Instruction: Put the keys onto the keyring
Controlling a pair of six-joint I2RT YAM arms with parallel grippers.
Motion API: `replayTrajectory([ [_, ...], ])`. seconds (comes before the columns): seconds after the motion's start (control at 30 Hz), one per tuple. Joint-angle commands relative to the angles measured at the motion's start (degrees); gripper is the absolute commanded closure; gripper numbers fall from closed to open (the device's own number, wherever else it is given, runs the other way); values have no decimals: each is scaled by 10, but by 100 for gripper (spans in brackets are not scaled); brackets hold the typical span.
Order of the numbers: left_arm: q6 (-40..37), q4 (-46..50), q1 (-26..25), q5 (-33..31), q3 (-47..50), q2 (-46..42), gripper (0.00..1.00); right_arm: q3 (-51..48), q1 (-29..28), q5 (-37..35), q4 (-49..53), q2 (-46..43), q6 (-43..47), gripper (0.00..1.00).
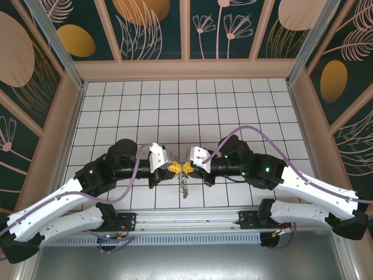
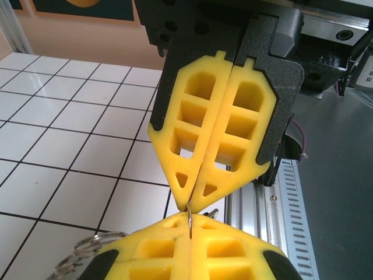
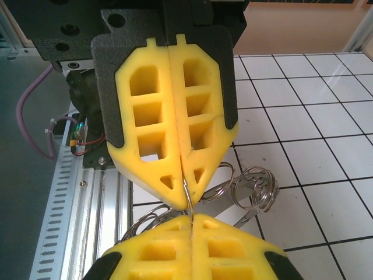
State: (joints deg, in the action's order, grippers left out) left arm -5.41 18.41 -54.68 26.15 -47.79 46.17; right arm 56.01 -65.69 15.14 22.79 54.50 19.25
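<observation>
Over the near middle of the table my left gripper (image 1: 173,168) and right gripper (image 1: 188,168) meet tip to tip. Each is shut on the same thin wire of the keyring (image 3: 187,195). In the left wrist view the wire (image 2: 190,217) runs from my left gripper (image 2: 190,226) up into the right one's yellow fingers (image 2: 233,146). In the right wrist view my right gripper (image 3: 191,220) faces the left one's fingers (image 3: 157,116). Silvery coils of the keyring (image 3: 256,186) and flat metal blades, probably the keys (image 3: 233,214), hang behind. From above they form a small dark cluster (image 1: 184,186).
More ring loops (image 2: 87,248) hang at the lower left of the left wrist view. The white tiled table (image 1: 192,111) lies between wooden walls. A ribbed aluminium rail (image 1: 192,220) runs along its near edge, just under the hanging cluster.
</observation>
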Motion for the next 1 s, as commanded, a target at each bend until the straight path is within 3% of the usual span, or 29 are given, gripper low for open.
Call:
replayTrajectory([
  [0.0, 22, -35, -2, -3, 15, -9, 100, 18, -20, 0, -37, 2, 15, 100],
  [0.2, 55, -122, -1, 41, 47, -44, 100, -4, -25, 8, -70, -10, 8, 100],
  [0.37, 68, -164, -2, 57, 63, -60, 100, -21, -24, 23, -97, -18, 1, 91],
  [0.7, 95, -234, -1, 70, 88, -73, 100, -40, -24, 46, -127, -26, -9, 86],
  [0.97, 113, -281, -1, 87, 101, -78, 100, -44, -25, 39, -132, -34, -7, 99],
])
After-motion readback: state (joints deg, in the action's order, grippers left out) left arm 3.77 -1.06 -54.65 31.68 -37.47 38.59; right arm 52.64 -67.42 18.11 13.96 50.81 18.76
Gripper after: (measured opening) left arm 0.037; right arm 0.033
